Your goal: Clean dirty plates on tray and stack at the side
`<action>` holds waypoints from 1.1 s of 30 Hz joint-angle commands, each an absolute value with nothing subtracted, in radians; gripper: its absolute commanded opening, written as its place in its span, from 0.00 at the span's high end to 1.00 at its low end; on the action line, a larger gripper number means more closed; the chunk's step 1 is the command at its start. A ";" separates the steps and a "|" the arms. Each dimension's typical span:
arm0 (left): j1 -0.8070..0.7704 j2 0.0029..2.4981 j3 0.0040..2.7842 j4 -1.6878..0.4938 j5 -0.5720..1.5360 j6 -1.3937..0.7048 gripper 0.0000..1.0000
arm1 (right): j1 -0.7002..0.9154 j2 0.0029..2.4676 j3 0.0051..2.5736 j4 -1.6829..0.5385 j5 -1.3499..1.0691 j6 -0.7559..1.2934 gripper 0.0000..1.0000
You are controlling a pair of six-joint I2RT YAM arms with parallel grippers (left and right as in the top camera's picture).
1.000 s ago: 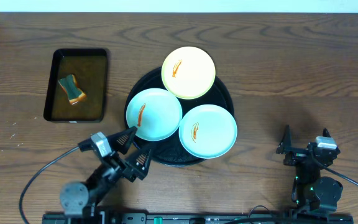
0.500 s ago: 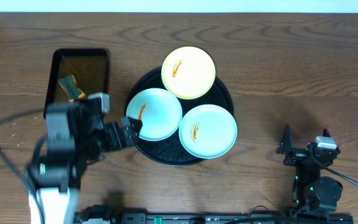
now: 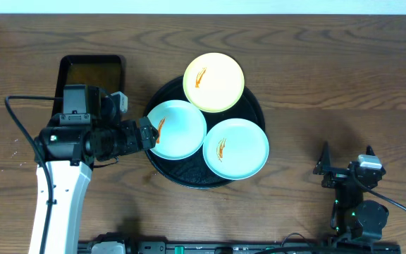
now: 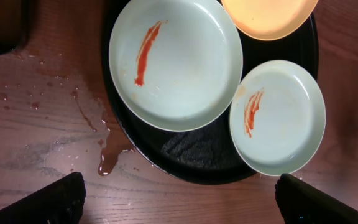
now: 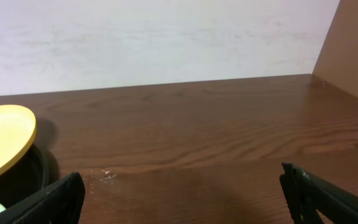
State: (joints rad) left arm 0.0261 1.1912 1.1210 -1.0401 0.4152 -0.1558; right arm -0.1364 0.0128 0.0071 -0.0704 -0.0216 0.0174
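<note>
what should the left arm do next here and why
Probably ease the left gripper down onto the near rim of the left mint plate. Its jaws stand wide open and empty, it hovers right at that plate's edge, and the orange smear on the plate is not yet wiped. The right gripper sits far off to the side, open.

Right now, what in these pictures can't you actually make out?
- Small rectangular tray: overhead, the left arm covers its lower half, hiding whatever is in it.
- Yellow plate: cut off by the top edge in the left wrist view, by the left edge in the right wrist view.
- Round black tray: its surface is largely covered by what sits on it, in every view.
- Left gripper: overhead, partly hidden by its own wrist.
</note>
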 commanded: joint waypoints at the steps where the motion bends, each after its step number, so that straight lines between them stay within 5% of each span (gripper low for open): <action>1: 0.031 1.188 1.147 -1.047 0.407 -0.140 0.02 | -0.144 0.011 0.006 -0.075 -0.015 0.010 0.01; 33: 0.027 1.190 1.110 -1.147 0.453 -0.188 0.02 | -0.144 0.011 0.006 -0.075 -0.015 0.010 0.01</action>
State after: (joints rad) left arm 0.0261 1.1912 1.1206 -1.1362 0.4423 -0.1833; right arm -0.1364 0.0128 0.0071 -0.0704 -0.0216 0.0174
